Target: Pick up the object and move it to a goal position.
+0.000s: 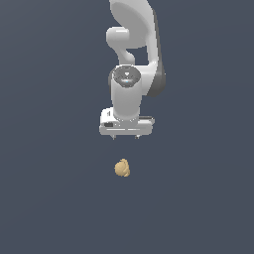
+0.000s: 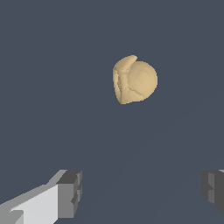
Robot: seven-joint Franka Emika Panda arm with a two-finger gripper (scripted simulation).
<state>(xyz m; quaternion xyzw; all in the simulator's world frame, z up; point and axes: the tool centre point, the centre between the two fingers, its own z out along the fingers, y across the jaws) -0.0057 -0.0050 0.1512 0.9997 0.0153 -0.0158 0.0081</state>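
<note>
One wide grey desk (image 1: 44,198) carries everything; above it the end effector (image 1: 126,137) hangs spread wide and empty. Lying apart from it, the small lumpy object (image 1: 122,168) could roll aside if a descending finger (image 2: 70,193) clips its rounded, uneven flank.

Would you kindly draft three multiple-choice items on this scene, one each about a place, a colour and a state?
1. In the exterior view, where is the object relative to the hand?
A. Below it, apart from it
B. Clamped between its fingers
C. Far off to the exterior view's right

2. What colour is the object?
A. Bright red
B. Tan-yellow
C. Deep blue

3. How do the hand's fingers stand?
A. Shut on the object
B. Shut on nothing
C. Spread open, holding nothing

Answers:
1. A: bare dark ground shows between the hand and the object.
2. B: both views show a tan-yellow lump.
3. C: the wrist view shows the fingers wide apart, with nothing between them.
</note>
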